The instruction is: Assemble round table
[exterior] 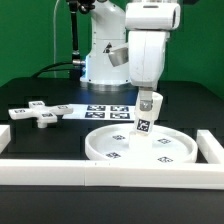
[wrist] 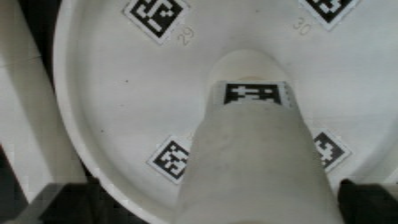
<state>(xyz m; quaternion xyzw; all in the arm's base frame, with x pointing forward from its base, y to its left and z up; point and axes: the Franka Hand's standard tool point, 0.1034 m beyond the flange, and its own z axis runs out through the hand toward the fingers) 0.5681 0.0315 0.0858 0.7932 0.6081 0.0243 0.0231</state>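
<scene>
Step in hand: judging from the layout, joining the leg (exterior: pixel 147 114) to the round disc (exterior: pixel 140 146); not yet reaching the foot stage.
Leg: standing on end near the disc's middle, seeming to lean a little in the exterior view.
Disc: lying flat on the dark table, just behind the front border bar (exterior: pixel 110 176).
Gripper: hanging straight over the leg as the gripper (exterior: pixel 148 100), straddling its upper end with jaws spread wide; showing no clamp, so reading as released.
Foot: lying as the cross-shaped foot (exterior: pixel 40 114) toward the exterior view's left, well apart from the disc.
Next move: probably calling for closing squarely on the leg's sides, keeping it upright over the disc's centre, then pressing or turning it home; risking a tipped leg if closing off-centre.
Exterior view alone: showing part of the arm, the foot, the marker board (exterior: pixel 108 112) behind the disc, and the leg's lean.
Wrist view alone: looking down the leg's length to the tag (wrist: pixel 254 95) on it, showing the dark fingers (wrist: pixel 370 200) flanking the near end and the disc's own tags around the base.
Hidden in both: concealing whether the leg's lower end is seated in the disc or only resting on it.
</scene>
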